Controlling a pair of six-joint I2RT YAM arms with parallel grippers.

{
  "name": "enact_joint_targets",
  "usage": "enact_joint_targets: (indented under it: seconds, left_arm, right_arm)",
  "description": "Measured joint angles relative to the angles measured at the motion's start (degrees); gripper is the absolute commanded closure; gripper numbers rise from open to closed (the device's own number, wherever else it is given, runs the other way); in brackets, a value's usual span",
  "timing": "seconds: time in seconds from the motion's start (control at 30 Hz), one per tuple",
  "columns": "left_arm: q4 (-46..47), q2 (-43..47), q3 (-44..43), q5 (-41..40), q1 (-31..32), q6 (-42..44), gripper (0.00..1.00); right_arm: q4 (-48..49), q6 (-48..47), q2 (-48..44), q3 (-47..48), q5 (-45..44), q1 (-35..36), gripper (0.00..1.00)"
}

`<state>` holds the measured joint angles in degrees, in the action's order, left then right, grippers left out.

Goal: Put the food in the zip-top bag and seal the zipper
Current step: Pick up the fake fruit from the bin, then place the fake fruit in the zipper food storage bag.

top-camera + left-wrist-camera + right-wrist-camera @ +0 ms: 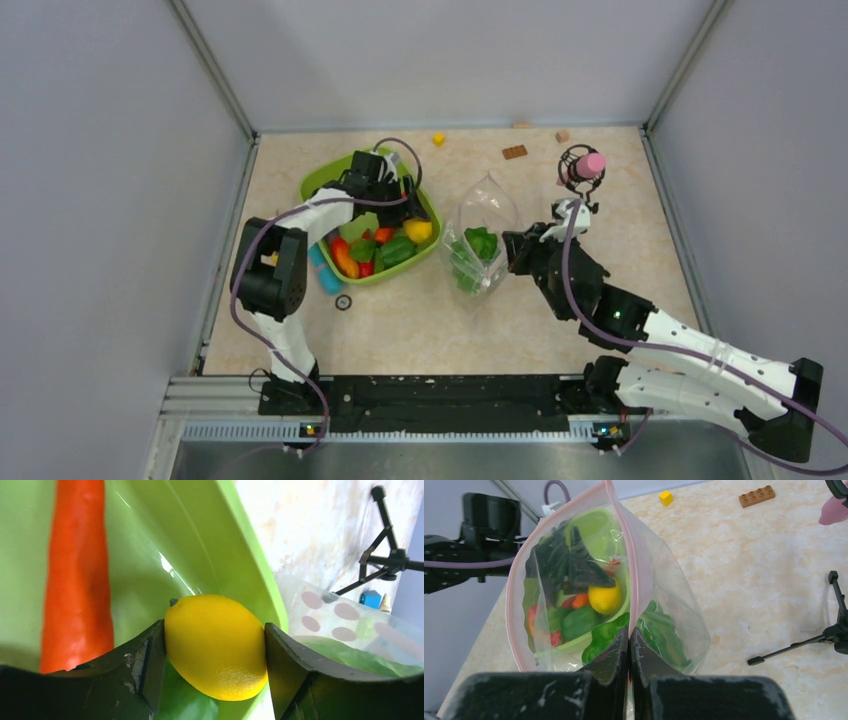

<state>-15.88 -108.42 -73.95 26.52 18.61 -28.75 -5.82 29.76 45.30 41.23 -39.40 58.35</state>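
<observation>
A yellow lemon (216, 645) lies at the right end of the lime-green tray (322, 181). My left gripper (215, 640) is shut on it, one finger pressed against each side. An orange carrot (77, 575) lies to its left, and more food (372, 252) fills the tray's near half. The clear zip-top bag (487, 215) stands upright just right of the tray with green food (480, 243) inside. My right gripper (629, 635) is shut on the bag's edge at the pinkish zipper (629, 555), and the mouth gapes toward the tray.
A black tripod stand with a pink top (583, 165) stands right of the bag. A brown brick (514, 152), a yellow block (438, 139) and another small block (562, 135) lie at the back. A blue piece (325, 275) and a black ring (343, 302) sit beside the tray.
</observation>
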Motion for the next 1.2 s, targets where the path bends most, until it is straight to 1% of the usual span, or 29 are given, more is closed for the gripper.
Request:
enact_joint_targets:
  seconds: [0.07,0.23,0.3,0.4,0.47,0.53,0.57,0.7,0.8,0.87,0.93,1.03,1.2]
  left_arm:
    - [-1.27,3.1,0.0,-2.38,0.0,-0.07,0.91]
    - [-3.02,14.16,0.02,-9.44,-0.02,-0.07,0.91]
    - [-3.28,18.69,0.07,-10.91,-0.02,-0.07,0.91]
    - [-2.82,25.88,0.85,-11.04,0.39,-0.02,0.91]
    - [-1.95,30.71,1.95,-9.64,1.38,0.17,0.87]
    - [-0.98,35.5,3.08,-8.26,3.76,0.68,0.85]
    - [-0.44,38.01,3.34,-8.02,6.32,1.31,0.84]
    - [2.64,43.28,3.3,-6.75,16.83,4.55,0.84]
    - [3.63,43.74,2.58,-5.03,21.99,6.56,0.84]
    - [3.87,42.07,1.38,-5.2,24.85,8.24,0.84]
    - [3.67,40.68,0.55,-5.51,25.94,9.14,0.86]
    - [3.06,35.89,-2.36,-6.95,27.8,10.64,0.9]
    - [0.57,29.92,-4.59,-12.28,28.37,11.8,0.88]
  right_arm:
    - [-0.04,0.02,-0.02,0.0,0.0,0.0,1.0]
    - [-0.37,0.0,-0.02,0.0,0.46,0.0,1.0]
    - [-0.61,0.0,-0.02,0.0,0.76,0.0,1.0]
    - [-0.74,0.0,0.24,0.0,1.53,0.0,1.0]
    - [-0.92,0.0,0.59,0.0,2.16,0.0,1.0]
    - [-1.01,0.0,0.87,0.0,2.69,0.0,1.0]
    - [-1.03,-0.02,1.03,0.0,3.15,0.0,1.0]
    - [-1.01,0.0,1.11,0.0,4.5,0.0,1.0]
    - [-1.01,0.02,1.11,0.0,5.55,0.0,1.0]
    - [-1.01,0.02,1.09,0.0,6.38,0.0,1.0]
    - [-1.01,0.07,1.09,0.0,7.32,0.0,1.0]
    - [-1.03,0.11,0.96,0.0,9.14,0.0,1.0]
    - [-1.27,0.28,-0.83,0.0,10.97,0.0,1.0]
